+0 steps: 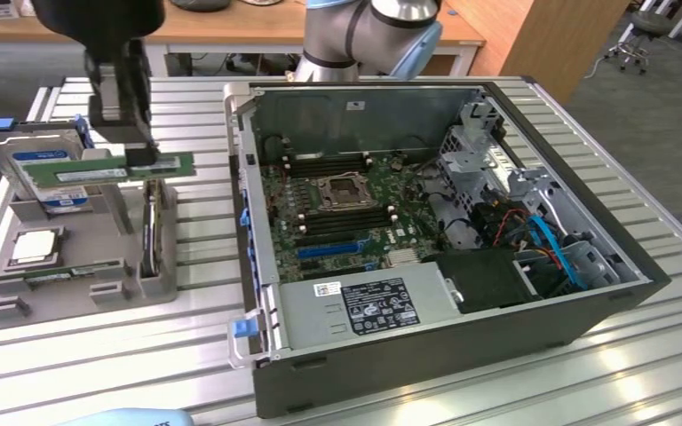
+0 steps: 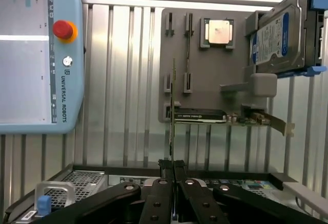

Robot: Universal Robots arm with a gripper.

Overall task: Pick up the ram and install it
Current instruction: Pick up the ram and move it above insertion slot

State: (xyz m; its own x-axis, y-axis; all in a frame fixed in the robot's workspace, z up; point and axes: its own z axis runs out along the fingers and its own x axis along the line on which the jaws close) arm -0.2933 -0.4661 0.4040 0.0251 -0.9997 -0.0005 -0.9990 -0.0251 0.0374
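Table (image 1: 199,355): slatted metal; everything below stands on it.
Tray (image 1: 104,213): grey holder at the exterior view's left.
Drive (image 1: 43,182): upright at the tray's far end, blue-and-white label facing out.
Processor (image 1: 35,246): square and silver, flat in its pocket at the tray's near end.
Ram (image 1: 90,172): green stick held level in the air above the tray, crossing in front of the drive, well apart from the case (the wrist view sees it edge-on (image 2: 172,106), a thin line).
Gripper (image 1: 142,160): above the tray, clamped on the ram; in the wrist view its fingers (image 2: 166,171) pinch the board's two faces.
Card (image 1: 152,240): on edge in the tray, under the gripper.
Case (image 1: 436,355): open on top, just beside the tray toward the exterior view's right.
Motherboard (image 1: 317,226): flat on the case floor, socket (image 1: 341,191) at its middle, long slots on either side of it.
Arm base (image 1: 365,35): behind the case.
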